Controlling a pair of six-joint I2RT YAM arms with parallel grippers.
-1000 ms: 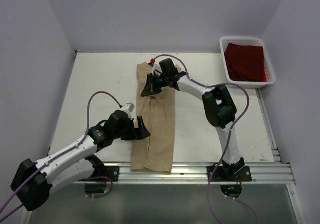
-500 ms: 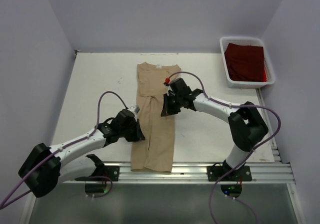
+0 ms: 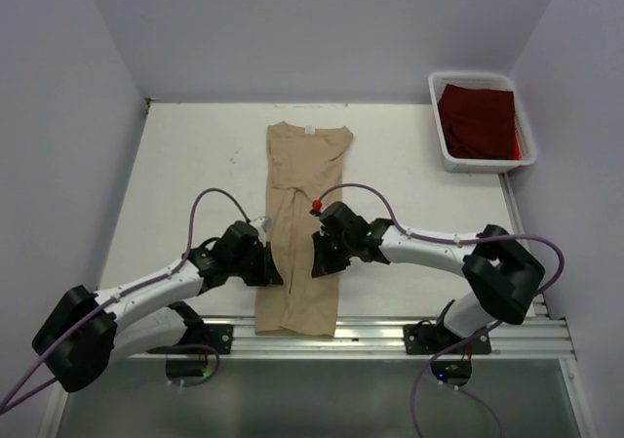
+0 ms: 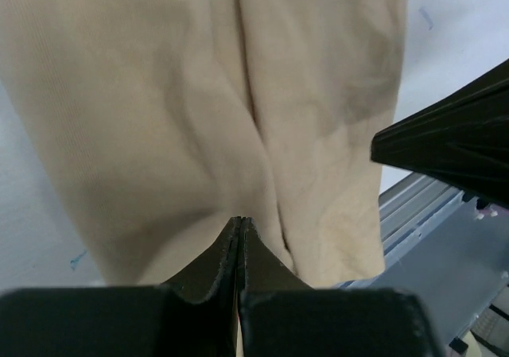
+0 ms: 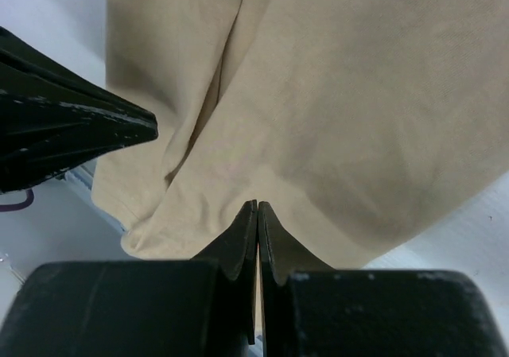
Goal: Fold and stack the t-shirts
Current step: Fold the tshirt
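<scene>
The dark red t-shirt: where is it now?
In the top view, the dark red t-shirt lies inside the white bin at the far right, well apart from the tan t-shirt.

A cream-white table (image 3: 195,165) with faint scuffs is boxed in by plain pale lavender walls: left wall (image 3: 49,165), far wall (image 3: 322,28) and right wall (image 3: 585,116). An aluminium rail (image 3: 507,336) runs along its near edge. A white plastic bin (image 3: 436,116) sits at the far right corner. Nearer than the rail lies a dull grey-green surface (image 3: 322,399). The light is soft and even.
</scene>
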